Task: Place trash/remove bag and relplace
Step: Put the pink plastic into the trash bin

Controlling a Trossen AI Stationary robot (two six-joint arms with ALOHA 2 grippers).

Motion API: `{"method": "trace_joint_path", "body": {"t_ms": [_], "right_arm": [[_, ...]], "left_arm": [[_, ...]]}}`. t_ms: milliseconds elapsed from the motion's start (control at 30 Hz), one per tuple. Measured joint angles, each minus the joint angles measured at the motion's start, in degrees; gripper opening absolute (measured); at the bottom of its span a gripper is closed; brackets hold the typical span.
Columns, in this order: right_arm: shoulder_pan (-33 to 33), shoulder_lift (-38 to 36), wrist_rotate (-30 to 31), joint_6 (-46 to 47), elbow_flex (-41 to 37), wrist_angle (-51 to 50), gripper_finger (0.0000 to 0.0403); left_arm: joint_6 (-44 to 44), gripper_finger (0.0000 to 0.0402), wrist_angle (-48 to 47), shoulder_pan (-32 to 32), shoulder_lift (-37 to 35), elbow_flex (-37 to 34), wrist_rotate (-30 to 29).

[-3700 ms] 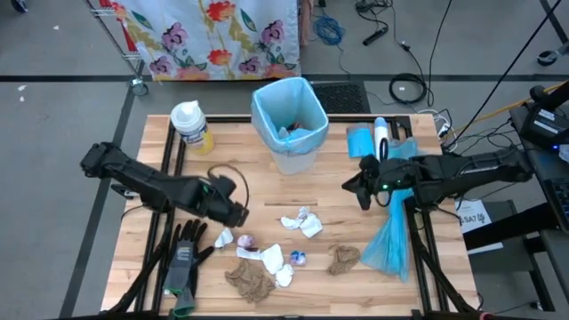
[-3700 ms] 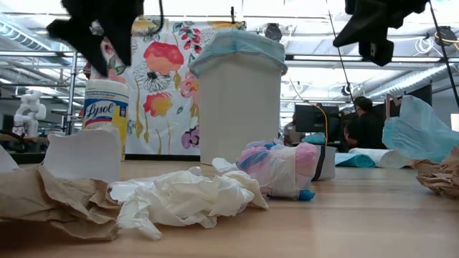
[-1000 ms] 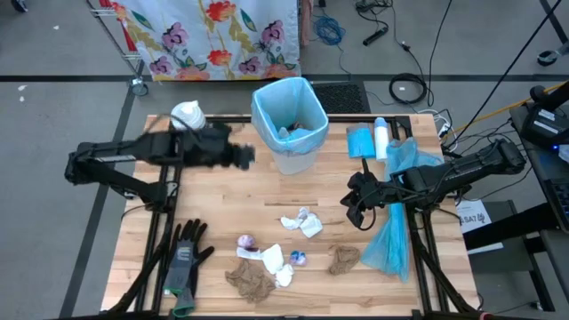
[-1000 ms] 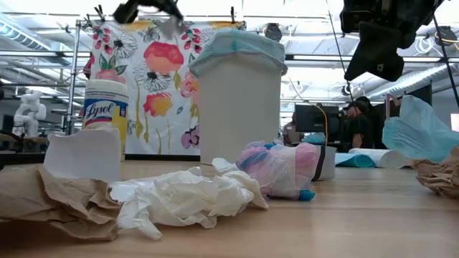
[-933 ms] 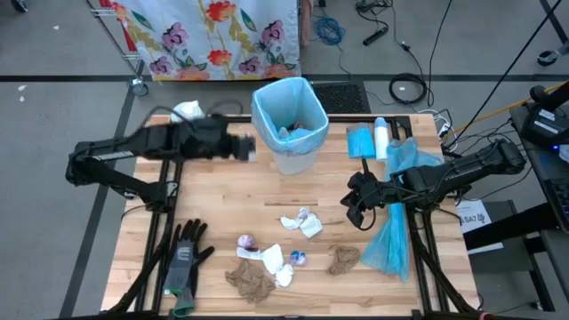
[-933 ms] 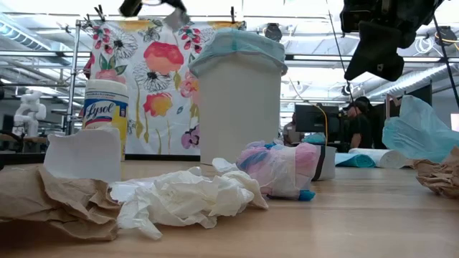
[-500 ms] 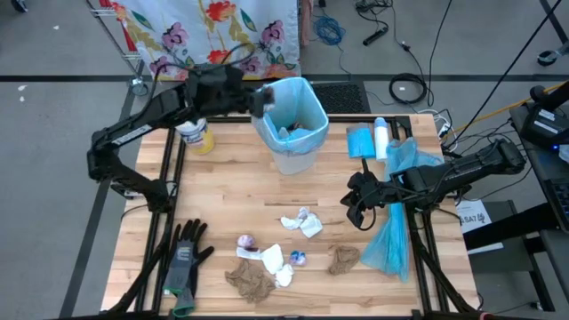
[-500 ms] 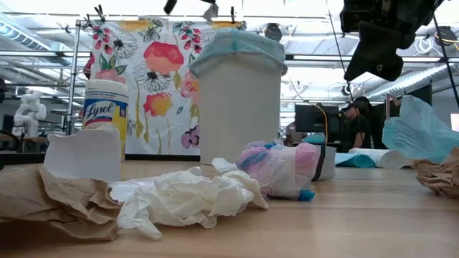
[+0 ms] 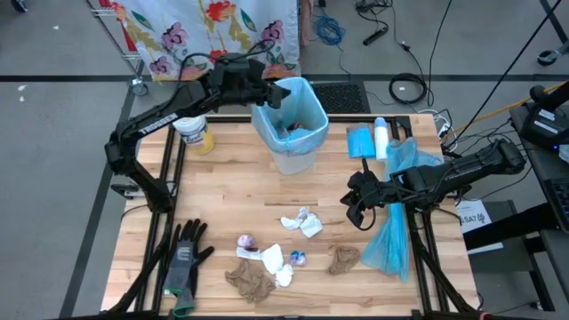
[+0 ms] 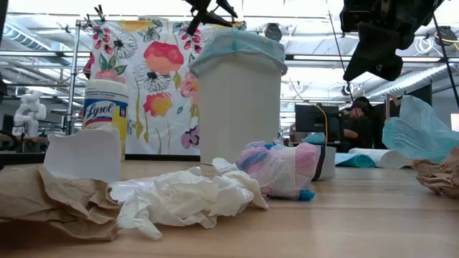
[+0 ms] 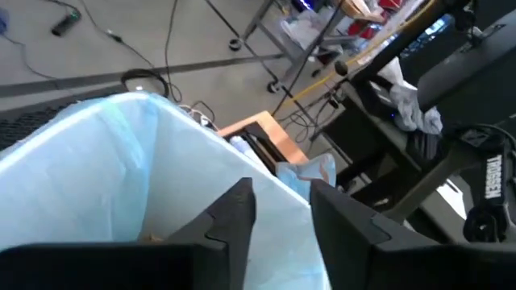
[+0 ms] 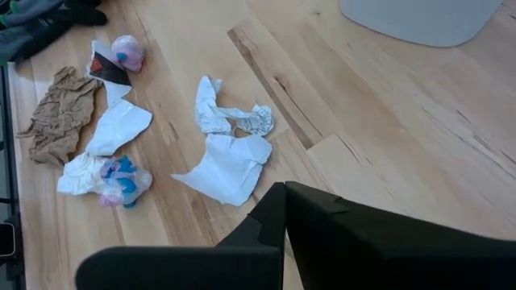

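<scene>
A white bin [image 10: 240, 107] lined with a light blue bag [image 11: 97, 177] stands at the table's far middle. My left gripper [image 9: 277, 94] hangs open above the bin's left rim, with nothing between its fingers [image 11: 234, 217]. Trash lies on the near middle of the table: a white tissue [image 9: 303, 222], a second white wad [image 9: 274, 260], a pinkish wrapper [image 9: 246, 242] and two brown paper scraps [image 9: 342, 260]. My right gripper [image 9: 352, 213] hovers shut over the table, right of the white tissue [image 12: 230, 165].
Black-and-grey gloves [image 9: 183, 258] lie at the near left. A wipes canister [image 9: 192, 124] stands far left. A blue bag roll [image 9: 359, 142] and a white bottle [image 9: 380, 135] lie far right. A loose blue bag [image 9: 393, 240] lies under the right arm.
My left gripper has carried a small white scrap up and toward the far edge and the right, from over the table's left to above the bin. It has rolled and opened there, and the scrap no longer shows between its fingers.
</scene>
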Motion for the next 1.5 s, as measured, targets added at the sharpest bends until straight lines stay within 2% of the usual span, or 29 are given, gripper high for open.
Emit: {"method": "trace_joint_path", "body": {"t_ms": [100,267,400,600,800,933,1067,1200,1333,1500], "right_arm": [[-0.01,0.0,0.02,-0.07,0.0,-0.04,0.0],[0.0,0.0,0.02,-0.09,-0.02,-0.4,0.0],[0.0,0.0,0.01,0.59,-0.04,-1.38,0.0],[0.0,-0.02,0.02,1.26,-0.04,-2.46,0.0],[0.0,-0.02,0.04,1.11,-0.04,-2.73,0.0],[0.0,-0.02,0.02,0.88,-0.04,-2.71,0.0],[0.0,-0.02,0.04,0.54,-0.04,-2.71,0.0],[0.0,-0.02,0.04,0.54,-0.04,-2.71,0.0],[0.0,-0.01,0.04,0.52,-0.04,-2.76,0.0],[0.01,-0.02,0.01,0.32,-0.04,-2.87,0.0]], "left_arm": [[-0.1,0.0146,0.09,0.1,-0.11,0.0,1.54],[0.49,0.015,-1.62,0.1,-2.14,0.0,1.99],[3.48,0.015,-6.53,-2.07,-6.83,0.11,-2.13],[3.86,0.015,-24.83,-11.6,-11.78,0.04,-13.38],[-4.42,0.015,-38.98,-24.53,-12.37,-2.73,-19.69],[-7.67,0.015,-39.01,-33.76,-12.33,-9.75,-20.2],[-20.28,0.015,-36.74,-41.18,-12.24,-20.14,-21.1],[-33.56,0.015,-30.26,-47.16,-12.24,-30.44,-21.89],[-45.29,0.015,-22.27,-50.56,-11.51,-37.6,-20.26],[-53.73,0.0151,-15.71,-51.84,-8.28,-40.89,-17.24]]}}
